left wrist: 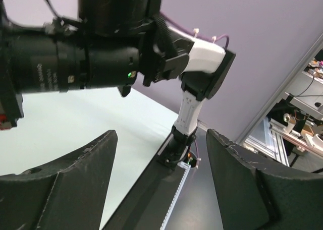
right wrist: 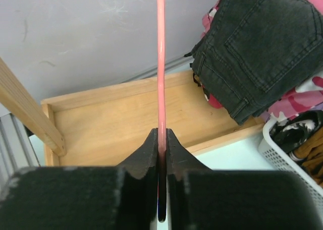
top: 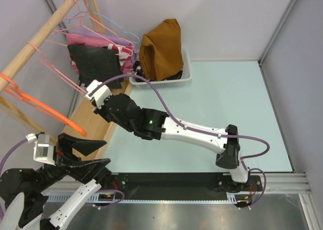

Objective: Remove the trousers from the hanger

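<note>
Jaws of the left gripper (top: 106, 153) stand wide apart at the near left edge, nothing between them. Just beyond, we see a curved orange plastic hanger (top: 50, 111) hooked on the slanted wooden rail (top: 45, 31). The right gripper (right wrist: 161, 136) reaches across to the left, jaws clamped on a thin pink wire hanger (right wrist: 161, 63) hooked on the same rail. Under it sits a shallow wooden tray (right wrist: 116, 124). At the tray's far end a black denim garment (right wrist: 257, 53) lies over pink patterned cloth (right wrist: 303, 101). Trousers: both are in the white plastic mesh basket (top: 161, 82) on the pale green surface (top: 227, 99) by the far wall. The rust-brown cloth pair (top: 161, 43) is heaped on top, with the black pair with white blotchy print (right wrist: 298, 125) lower down beside the basket's wall.
</note>
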`<state>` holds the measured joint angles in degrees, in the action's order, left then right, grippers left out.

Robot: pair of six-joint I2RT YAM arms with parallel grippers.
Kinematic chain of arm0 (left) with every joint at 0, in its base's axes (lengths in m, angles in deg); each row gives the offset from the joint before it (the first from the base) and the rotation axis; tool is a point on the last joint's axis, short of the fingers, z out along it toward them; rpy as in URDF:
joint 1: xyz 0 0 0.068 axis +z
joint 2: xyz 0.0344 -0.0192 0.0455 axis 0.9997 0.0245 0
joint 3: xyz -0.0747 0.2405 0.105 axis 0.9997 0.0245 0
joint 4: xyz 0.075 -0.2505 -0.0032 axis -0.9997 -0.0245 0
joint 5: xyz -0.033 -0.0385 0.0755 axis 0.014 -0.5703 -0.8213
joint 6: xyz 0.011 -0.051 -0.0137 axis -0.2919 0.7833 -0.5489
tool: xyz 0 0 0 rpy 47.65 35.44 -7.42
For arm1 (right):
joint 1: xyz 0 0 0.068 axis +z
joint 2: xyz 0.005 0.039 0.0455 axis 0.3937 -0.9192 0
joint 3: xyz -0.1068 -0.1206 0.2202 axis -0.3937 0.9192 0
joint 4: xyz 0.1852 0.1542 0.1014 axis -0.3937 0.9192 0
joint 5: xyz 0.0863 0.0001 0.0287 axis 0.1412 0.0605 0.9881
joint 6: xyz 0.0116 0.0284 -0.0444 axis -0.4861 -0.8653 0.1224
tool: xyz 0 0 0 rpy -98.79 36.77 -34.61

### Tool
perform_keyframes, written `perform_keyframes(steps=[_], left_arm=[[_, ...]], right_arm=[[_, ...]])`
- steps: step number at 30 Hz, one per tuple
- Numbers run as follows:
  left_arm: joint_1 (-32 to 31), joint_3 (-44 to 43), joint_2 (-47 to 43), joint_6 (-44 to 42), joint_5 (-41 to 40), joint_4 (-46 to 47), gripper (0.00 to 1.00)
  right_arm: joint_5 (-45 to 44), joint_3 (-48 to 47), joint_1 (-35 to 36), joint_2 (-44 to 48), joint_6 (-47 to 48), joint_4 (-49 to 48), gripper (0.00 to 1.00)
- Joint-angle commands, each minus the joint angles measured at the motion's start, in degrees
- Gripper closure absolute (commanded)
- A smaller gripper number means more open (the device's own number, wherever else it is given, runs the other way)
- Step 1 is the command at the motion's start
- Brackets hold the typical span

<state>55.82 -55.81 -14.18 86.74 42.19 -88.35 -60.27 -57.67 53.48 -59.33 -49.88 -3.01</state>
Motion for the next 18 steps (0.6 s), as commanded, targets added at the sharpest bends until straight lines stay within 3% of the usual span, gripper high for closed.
perform_keyframes(steps=[1,3,11,12,16,18], left_arm=[[-0.2,2.4,-0.1,1.0,2.2,0.7,0.23],[-0.2,3.6,-0.5,1.4,2.2,0.8,0.23],[-0.2,8.5,-1.0,4.3,5.3,3.2,0.23],[-0.2,9.1,-1.3,4.4,5.5,3.6,0.23],[-0.2,13.0,-1.9,6.8,7.7,6.4,0.22],[-0.2,16.0,-1.9,8.1,9.8,8.9,0.22]], right_arm=[[-0.1,5.8,0.5,6.0,-2.8,-1.4,0.85],[0.4,9.2,0.3,8.2,-3.4,-2.7,0.68],[-0.1,19.2,0.2,16.6,-7.2,-4.7,0.34],[-0.4,20.3,0.2,19.0,-7.8,-5.0,0.26],[-1.6,28.2,0.4,26.2,-10.4,-6.3,0.12],[-2.8,33.6,0.5,29.4,-12.7,-6.7,0.1]])
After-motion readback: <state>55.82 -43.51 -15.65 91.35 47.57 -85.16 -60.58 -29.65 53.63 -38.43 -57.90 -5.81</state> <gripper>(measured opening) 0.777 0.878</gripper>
